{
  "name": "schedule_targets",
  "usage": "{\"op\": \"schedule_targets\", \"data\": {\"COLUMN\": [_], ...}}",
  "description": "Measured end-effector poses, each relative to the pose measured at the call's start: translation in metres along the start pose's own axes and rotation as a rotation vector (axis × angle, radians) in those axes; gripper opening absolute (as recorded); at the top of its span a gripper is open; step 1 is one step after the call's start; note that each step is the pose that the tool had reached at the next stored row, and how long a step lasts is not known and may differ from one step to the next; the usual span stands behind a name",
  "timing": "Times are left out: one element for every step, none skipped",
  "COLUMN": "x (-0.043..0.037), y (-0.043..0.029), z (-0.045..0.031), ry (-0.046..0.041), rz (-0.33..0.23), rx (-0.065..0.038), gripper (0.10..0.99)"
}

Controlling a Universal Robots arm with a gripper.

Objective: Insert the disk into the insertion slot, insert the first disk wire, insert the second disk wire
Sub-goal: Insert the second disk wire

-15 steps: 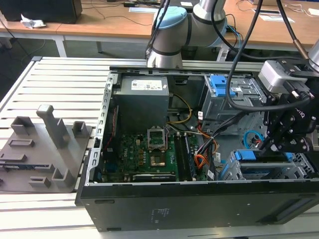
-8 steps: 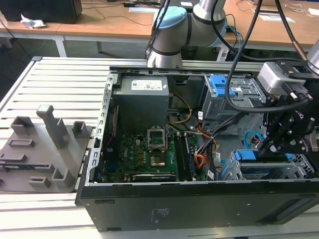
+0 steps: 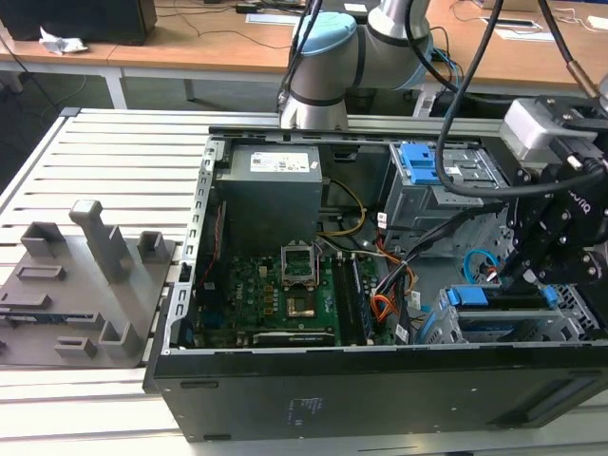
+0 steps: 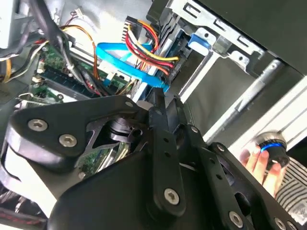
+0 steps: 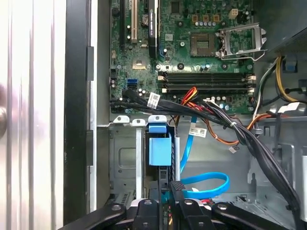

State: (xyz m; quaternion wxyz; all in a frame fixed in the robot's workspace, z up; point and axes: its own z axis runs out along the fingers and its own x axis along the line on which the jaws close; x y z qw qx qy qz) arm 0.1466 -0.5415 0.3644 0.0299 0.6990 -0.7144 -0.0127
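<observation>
The disk (image 3: pixel 475 297) lies in its blue carrier inside the insertion slot (image 3: pixel 503 330), a silver cage at the case's near corner on the exterior view's right. In the first wrist view the carrier's blue tab (image 5: pixel 159 146) stands in the cage (image 5: pixel 122 163). My gripper (image 3: pixel 510 275) hangs over the disk's end. In both wrist views its thin black fingers stand close together on the end of a flat blue disk wire (image 5: pixel 206 184), with the gripper (image 5: pixel 168 190) just behind the tab. That wire (image 4: pixel 124 60) curls in a loop to the gripper (image 4: pixel 167 98).
A taller grey cage with a blue latch (image 3: pixel 423 166) stands behind the slot. A bundle of red, yellow and black wires (image 4: pixel 148 43) and black cables (image 5: pixel 230 124) crosses close to the gripper. The motherboard (image 3: pixel 275 294) fills the case's middle. A person's hand (image 4: pixel 261 163) rests by a blue-ringed knob.
</observation>
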Motion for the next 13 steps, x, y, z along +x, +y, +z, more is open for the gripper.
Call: {"op": "schedule_targets", "data": {"x": [-0.0025, -0.0034, -0.0037, -0.0040, -0.0039, -0.0039, -0.0039, -0.0039, -0.0039, -0.0039, -0.0039, -0.0039, -0.0039], "y": [0.0006, 0.0010, 0.0012, 0.0016, 0.0017, 0.0017, 0.0017, 0.0017, 0.0017, 0.0017, 0.0017, 0.0017, 0.0017], "z": [-0.0088, -0.0149, -0.0189, -0.0256, -0.0269, -0.0269, -0.0270, -0.0273, -0.0273, -0.0274, -0.0275, -0.0275, -0.0276], "ry": [0.0000, -0.0001, 0.0000, -0.0001, -0.0003, -0.0004, -0.0004, 0.0000, -0.0001, -0.0001, -0.0001, -0.0001, 0.0000], "rz": [0.000, 0.000, 0.000, 0.000, 0.000, 0.000, 0.000, 0.000, 0.000, 0.000, 0.000, 0.000, 0.000], "rx": [0.000, 0.000, 0.000, 0.000, 0.000, 0.000, 0.000, 0.000, 0.000, 0.000, 0.000, 0.000, 0.000], "gripper": [0.161, 0.161, 0.161, 0.106, 0.106, 0.106, 0.106, 0.106, 0.106, 0.106, 0.106, 0.106, 0.106]}}
